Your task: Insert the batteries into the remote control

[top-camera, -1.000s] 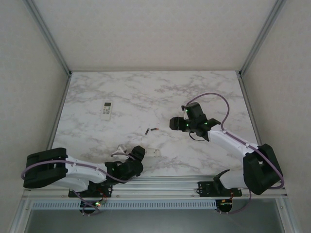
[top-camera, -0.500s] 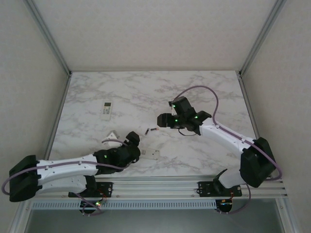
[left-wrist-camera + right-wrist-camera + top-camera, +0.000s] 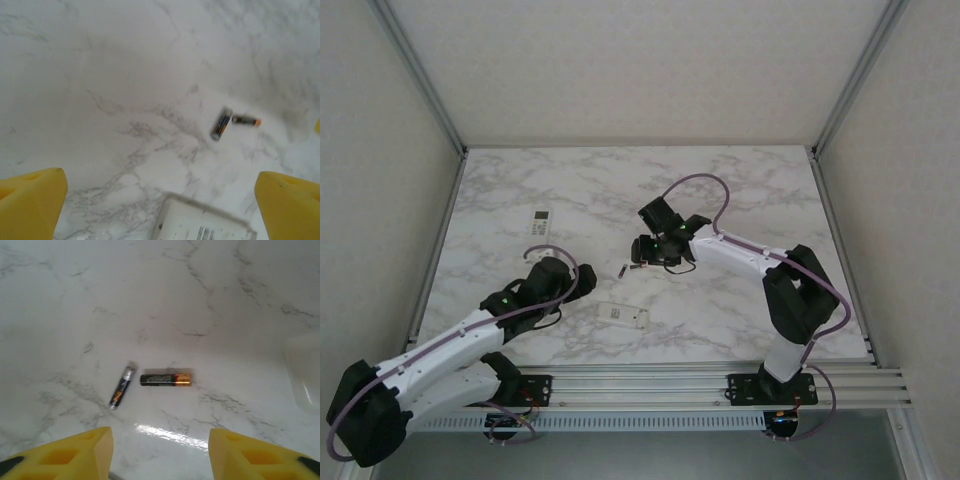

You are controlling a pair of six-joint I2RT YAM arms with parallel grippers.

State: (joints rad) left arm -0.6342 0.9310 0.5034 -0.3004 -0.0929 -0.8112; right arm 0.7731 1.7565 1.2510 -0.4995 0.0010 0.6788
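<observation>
The left end effector (image 3: 159, 197) is held wide open, empty, just above the remote (image 3: 200, 227). The right end effector (image 3: 160, 440) is held open, empty, over the table (image 3: 225, 300), where the first battery (image 3: 165, 379) is laid with its orange end toward 3 o'clock and the second battery (image 3: 122, 387) along 1 to 7 o'clock.

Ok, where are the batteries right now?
In the top view the two batteries lie close together near centre, just in front of the right gripper, beyond the nearer white remote.

We see a black battery (image 3: 166, 379) lying flat, its orange end pointing to 3 o'clock in the right wrist view. Just beside it, not touching, a slimmer silvery battery (image 3: 122, 387) points toward 1 o'clock. From above, a white remote (image 3: 623, 316) lies flat near their 6 o'clock, and a second remote (image 3: 541, 226) lies well apart at 10 o'clock.
</observation>
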